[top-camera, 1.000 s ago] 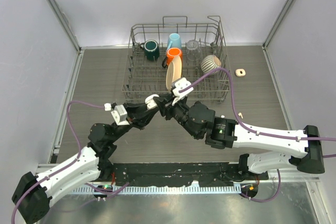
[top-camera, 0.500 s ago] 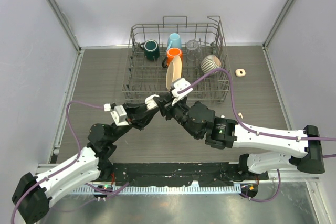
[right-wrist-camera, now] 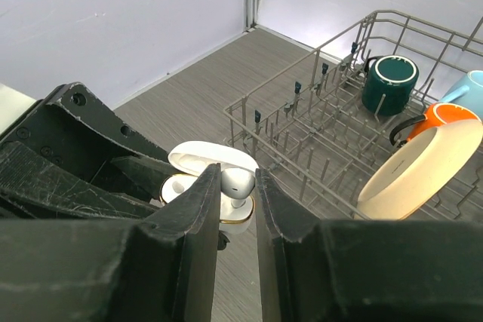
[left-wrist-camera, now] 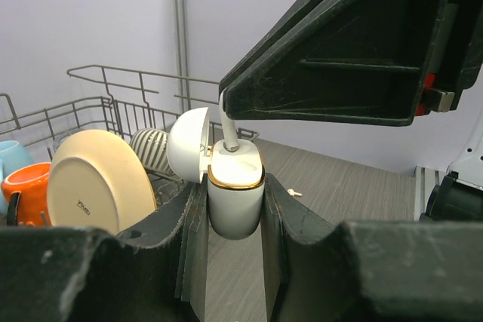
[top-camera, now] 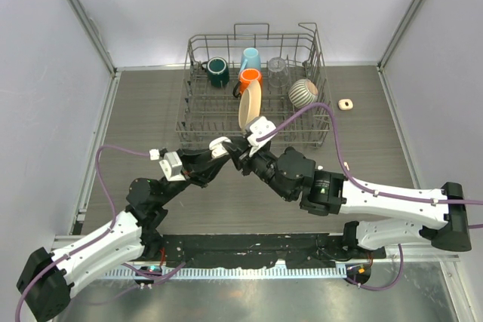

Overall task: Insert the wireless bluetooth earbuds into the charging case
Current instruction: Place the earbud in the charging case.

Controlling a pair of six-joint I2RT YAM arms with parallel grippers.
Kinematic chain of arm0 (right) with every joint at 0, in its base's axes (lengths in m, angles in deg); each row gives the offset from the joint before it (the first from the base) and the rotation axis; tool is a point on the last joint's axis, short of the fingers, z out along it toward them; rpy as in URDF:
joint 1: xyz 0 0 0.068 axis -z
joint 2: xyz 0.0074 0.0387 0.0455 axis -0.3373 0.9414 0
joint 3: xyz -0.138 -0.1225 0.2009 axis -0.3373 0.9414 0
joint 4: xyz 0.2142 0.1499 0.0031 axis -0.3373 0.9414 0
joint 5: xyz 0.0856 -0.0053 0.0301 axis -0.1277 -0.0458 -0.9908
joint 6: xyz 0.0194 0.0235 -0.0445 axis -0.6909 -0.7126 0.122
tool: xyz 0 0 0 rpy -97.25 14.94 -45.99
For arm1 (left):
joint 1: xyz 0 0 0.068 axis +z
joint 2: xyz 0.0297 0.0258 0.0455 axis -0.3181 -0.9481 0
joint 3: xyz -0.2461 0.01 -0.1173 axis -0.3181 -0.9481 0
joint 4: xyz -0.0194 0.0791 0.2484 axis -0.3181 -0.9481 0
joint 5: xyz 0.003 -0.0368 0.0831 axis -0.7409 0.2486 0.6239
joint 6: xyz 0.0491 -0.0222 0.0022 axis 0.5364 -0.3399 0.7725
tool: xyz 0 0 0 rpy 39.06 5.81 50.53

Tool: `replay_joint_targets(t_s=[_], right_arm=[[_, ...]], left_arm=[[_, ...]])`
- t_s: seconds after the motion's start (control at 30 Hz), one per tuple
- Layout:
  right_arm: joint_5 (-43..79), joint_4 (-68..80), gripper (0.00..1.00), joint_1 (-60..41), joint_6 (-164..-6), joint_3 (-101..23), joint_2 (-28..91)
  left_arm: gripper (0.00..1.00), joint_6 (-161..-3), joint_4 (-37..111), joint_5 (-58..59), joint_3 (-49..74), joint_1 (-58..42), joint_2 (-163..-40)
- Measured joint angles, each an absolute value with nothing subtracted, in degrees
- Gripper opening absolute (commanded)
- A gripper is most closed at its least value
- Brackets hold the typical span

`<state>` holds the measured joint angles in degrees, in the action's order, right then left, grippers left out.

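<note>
Your right gripper (right-wrist-camera: 238, 188) is pressed together on an earbud (left-wrist-camera: 226, 122), pinching its head so the stem hangs down into the open mouth of the charging case (left-wrist-camera: 235, 195). The left gripper (left-wrist-camera: 235, 213) is clamped on that case's lower body, holding it upright with the lid (left-wrist-camera: 187, 143) swung back to one side. Both grips look firm; neither hand is spread.

Over the last second the right arm has crept a little away from the left one, and its cable, which crossed the striped bowl (top-camera: 303, 92), now passes below it. The point where the two hands meet has hardly shifted. I read that as fine alignment rather than travel: the earbud is at the well but not yet seated, since its head stands above the gold rim. Whether the white shape in the neighbouring well is another earbud, you cannot tell from the right wrist view.

Beyond the hands, the pair hovers above the table (top-camera: 143, 111) just in front of the dish rack (top-camera: 249, 35), where a cream plate (left-wrist-camera: 98, 182) stands on edge. Ease straight down before you let go.
</note>
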<state>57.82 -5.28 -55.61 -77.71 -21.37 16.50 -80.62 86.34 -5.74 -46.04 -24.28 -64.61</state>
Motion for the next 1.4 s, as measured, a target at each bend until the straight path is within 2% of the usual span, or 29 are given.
replay_joint_targets(t_s=[0.73,1.07,1.27,1.3,1.33,1.37,1.4], right_arm=[[56.2,-6.9,0.01,-55.9,-71.6,-19.9,15.9],[55.1,-4.7,0.09,-55.9,-71.6,-20.1,15.9],[54.5,-3.3,0.27,-55.9,-71.6,-20.2,15.9],[54.5,-3.3,0.33,-55.9,-71.7,-20.2,15.9],[54.5,-3.3,0.48,-55.9,-71.8,-20.2,15.9],[54.6,-3.3,0.53,-55.9,-72.0,-20.2,15.9],[54.8,-3.5,0.63,-55.9,-72.3,-20.2,15.9]], left_arm=[[0.00,-81.4,86.4,-5.8,-46.0,-24.3,-64.5],[0.00,-81.4,86.6,-5.8,-46.0,-24.3,-64.6],[0.00,-81.4,87.0,-6.0,-46.0,-24.3,-64.8],[0.00,-81.4,87.0,-6.0,-46.0,-24.3,-64.8],[0.00,-81.4,87.0,-6.0,-46.0,-24.3,-64.8],[0.00,-81.4,87.0,-6.0,-46.0,-24.3,-64.8],[0.00,-81.4,86.9,-6.0,-46.0,-24.3,-64.8]])
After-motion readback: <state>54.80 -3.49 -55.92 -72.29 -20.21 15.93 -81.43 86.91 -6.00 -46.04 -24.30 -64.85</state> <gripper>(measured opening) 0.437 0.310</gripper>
